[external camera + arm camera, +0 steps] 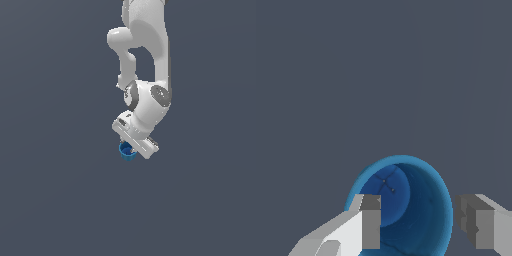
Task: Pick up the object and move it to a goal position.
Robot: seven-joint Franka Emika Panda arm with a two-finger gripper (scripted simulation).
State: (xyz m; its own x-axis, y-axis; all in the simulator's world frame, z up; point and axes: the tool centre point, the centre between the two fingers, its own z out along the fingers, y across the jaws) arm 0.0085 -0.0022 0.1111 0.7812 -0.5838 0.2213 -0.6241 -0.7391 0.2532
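The object is a small blue cup (127, 151) with a lighter blue rim. In the exterior view it sits just under the white hand of the arm and is partly covered by it. In the wrist view I look down into the cup (416, 200), whose mouth faces the camera. My gripper (418, 222) is open. One fingertip (371, 220) stands over the cup's opening. The other fingertip (476, 225) is outside the rim, with a thin gap to it. I cannot tell whether either finger touches the cup.
A plain dark grey surface (60, 190) fills both views. The arm's white links (150, 60) rise above the hand in the exterior view.
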